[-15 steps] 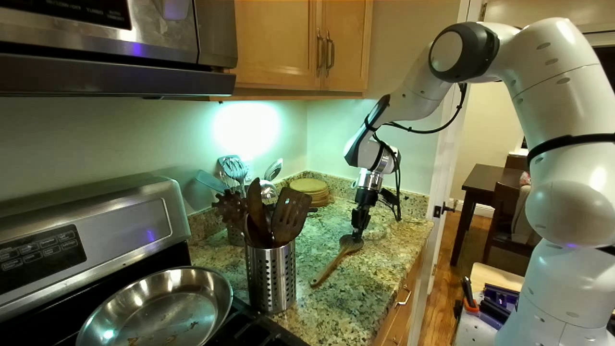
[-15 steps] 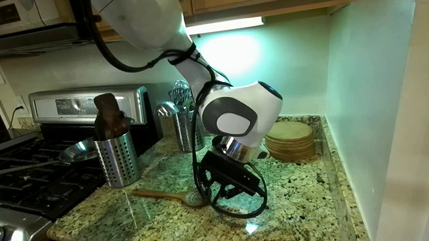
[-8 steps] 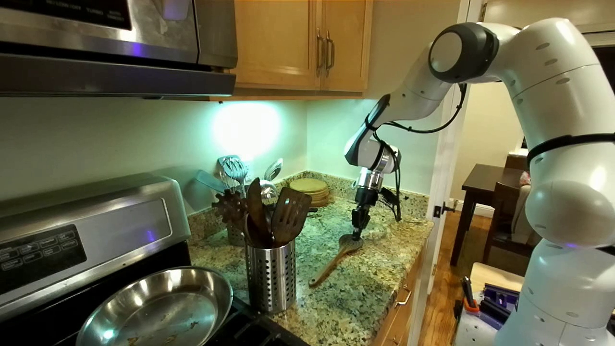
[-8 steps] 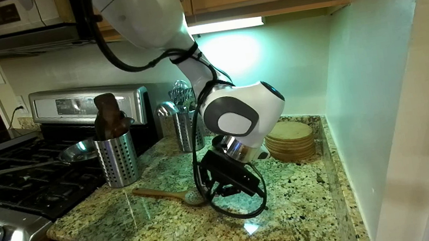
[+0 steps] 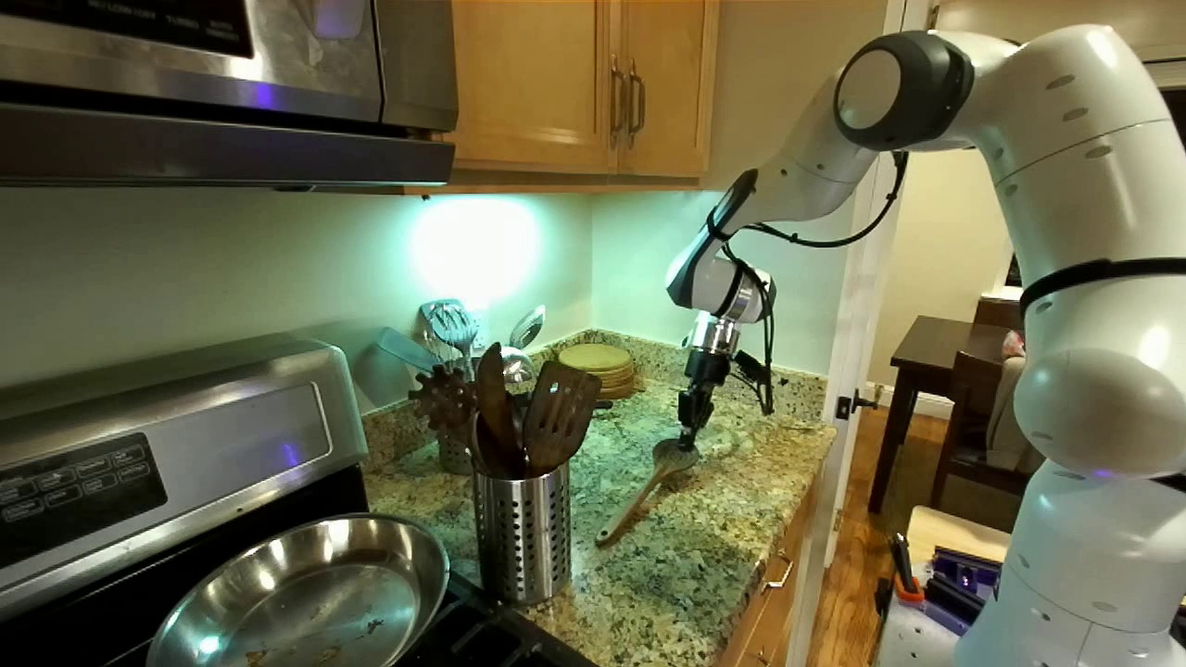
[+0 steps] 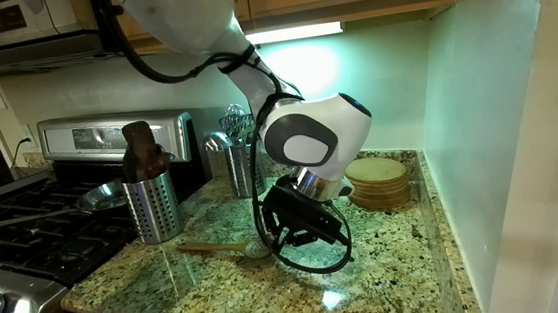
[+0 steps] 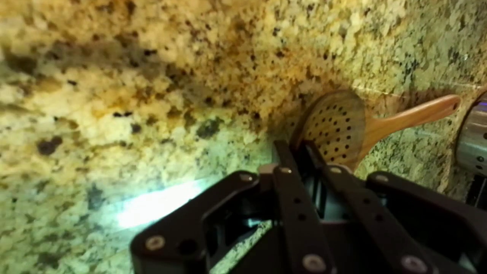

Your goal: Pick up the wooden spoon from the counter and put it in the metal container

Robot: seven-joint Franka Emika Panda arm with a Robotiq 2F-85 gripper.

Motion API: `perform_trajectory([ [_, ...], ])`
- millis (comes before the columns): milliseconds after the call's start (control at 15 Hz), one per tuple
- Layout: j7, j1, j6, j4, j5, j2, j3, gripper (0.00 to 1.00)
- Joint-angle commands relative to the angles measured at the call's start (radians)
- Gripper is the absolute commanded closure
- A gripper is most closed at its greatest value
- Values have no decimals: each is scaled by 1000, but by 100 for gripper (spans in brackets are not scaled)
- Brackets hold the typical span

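Observation:
The wooden spoon (image 7: 411,116) has a bowl dotted with small holes and a slim handle. My gripper (image 7: 296,147) is shut on the rim of that bowl, one finger on each side of it. In an exterior view the spoon's bowl (image 5: 673,456) is tilted up slightly off the granite counter (image 5: 732,528), its handle end low, at or near the surface. The metal container (image 5: 523,542), a perforated steel cylinder, stands upright beyond the handle end and holds several dark wooden utensils. Part of its wall (image 7: 473,140) shows at the right of the wrist view.
A steel frying pan (image 5: 306,593) sits on the stove beside the container. Another perforated cylinder (image 6: 246,171) with metal utensils stands at the back, near a stack of round boards (image 6: 377,186). Cabinets (image 5: 556,93) hang above the counter.
The gripper has closed on the bowl's rim and risen a little. The spoon's bowl has come up with it, and the handle has shifted slightly.

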Motion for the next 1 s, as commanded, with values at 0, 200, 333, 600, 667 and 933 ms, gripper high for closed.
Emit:
perform_trajectory([
  [0,3,37,61,-100,-34,-143,-31,91],
  [200,8,57,106,-153,-56,-237,-42,91],
  [333,5,68,128,-185,-51,-299,-48,91],
  [600,-29,85,128,-233,9,-429,-56,94],
  [667,-35,93,130,-246,21,-463,-62,93],
  [933,-32,131,131,-260,19,-498,-102,69],
])
